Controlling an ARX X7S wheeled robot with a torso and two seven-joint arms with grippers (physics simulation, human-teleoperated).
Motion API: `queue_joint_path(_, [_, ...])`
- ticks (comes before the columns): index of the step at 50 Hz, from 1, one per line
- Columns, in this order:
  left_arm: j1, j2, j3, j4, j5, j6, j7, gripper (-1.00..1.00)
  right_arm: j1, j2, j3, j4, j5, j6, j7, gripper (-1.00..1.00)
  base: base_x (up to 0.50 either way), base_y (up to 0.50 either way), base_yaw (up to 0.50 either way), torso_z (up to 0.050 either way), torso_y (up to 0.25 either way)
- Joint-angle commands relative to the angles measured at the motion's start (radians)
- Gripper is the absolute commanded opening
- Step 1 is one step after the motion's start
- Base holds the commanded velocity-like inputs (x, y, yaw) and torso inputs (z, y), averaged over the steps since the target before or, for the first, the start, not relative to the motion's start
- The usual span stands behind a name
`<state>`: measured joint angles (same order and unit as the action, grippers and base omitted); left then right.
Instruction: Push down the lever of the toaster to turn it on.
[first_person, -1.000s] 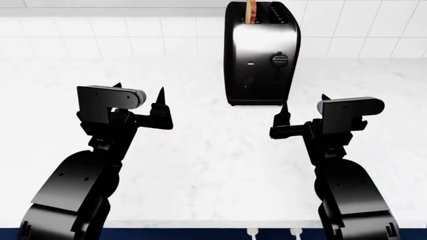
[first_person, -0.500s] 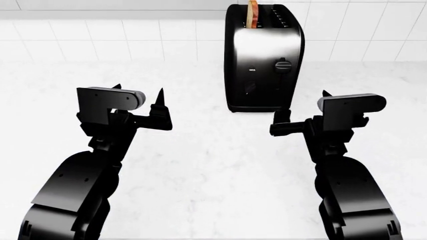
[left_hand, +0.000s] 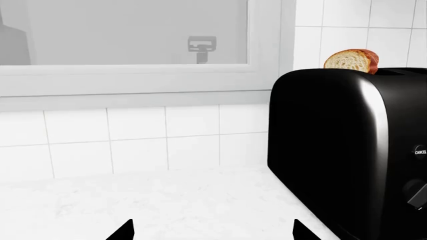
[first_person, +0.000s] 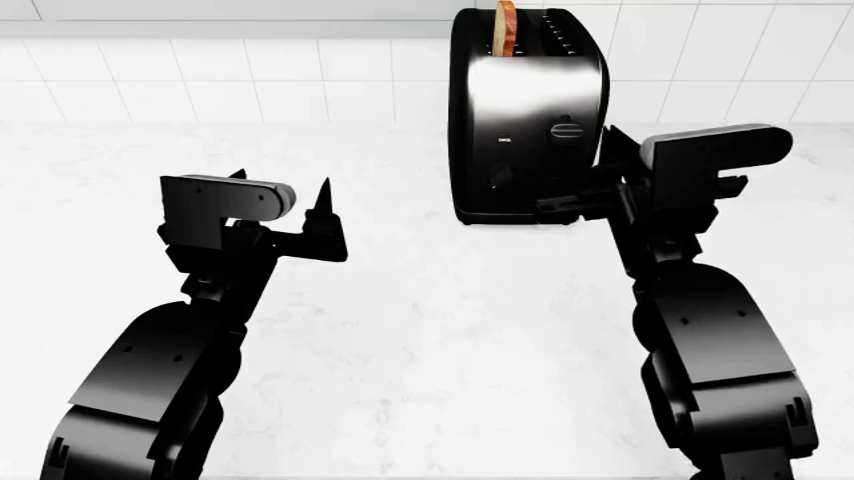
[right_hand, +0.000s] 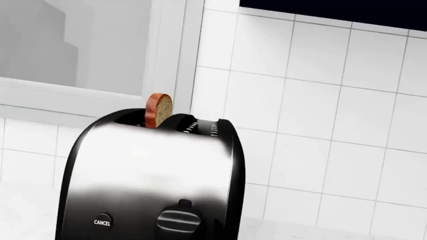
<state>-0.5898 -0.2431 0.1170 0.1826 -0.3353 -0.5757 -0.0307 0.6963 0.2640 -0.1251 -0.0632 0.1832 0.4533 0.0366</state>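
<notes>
Both pincers are showing in the head view. Left gripper (first_person: 283, 213) is hovering over bare counter with its pointed black fingers standing apart. Right gripper (first_person: 587, 190) is reaching up against the toaster's lower right corner; its fingers merge with the black body, so I cannot tell how they stand. Glossy black toaster (first_person: 525, 110) is standing upright near the tiled wall (first_person: 200, 80) on a white marbled countertop (first_person: 427, 330), with a bread slice (first_person: 506, 25) poking from one slot. On its mirror-like end face sit a dial (first_person: 566, 129) and a dark mark lower down (possibly the lever, too small to confirm).

From the left wrist, two finger tips (left_hand: 123, 231) are peeking in, apart; the toaster's rounded side is cut off at the frame edge, below a window ledge (left_hand: 133, 80).

From the right wrist, the gripper's dark finger tips just show at the bottom against the black toaster; a CANCEL button (right_hand: 102, 222) and the dial are showing, and the face below them is cut off.
</notes>
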Motion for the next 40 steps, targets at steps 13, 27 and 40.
queue_joint_path(13, [0.001,-0.01,0.003,-0.005,-0.005,0.011,-0.008,1.0,0.146,-0.043,-0.074,0.243,-0.03,-0.108,-0.038,-1.0,0.0,0.0,0.0,0.0,0.0])
queue_joint_path(27, [0.005,-0.017,0.0,-0.006,-0.012,0.015,-0.012,1.0,0.169,-0.056,-0.098,0.314,-0.039,-0.146,-0.042,-1.0,0.0,0.0,0.0,0.0,0.0])
queue_joint_path(40, [0.003,-0.019,0.003,-0.007,-0.016,0.014,-0.019,1.0,0.222,-0.068,-0.113,0.453,-0.048,-0.191,-0.05,-1.0,0.0,0.0,0.0,0.0,0.0])
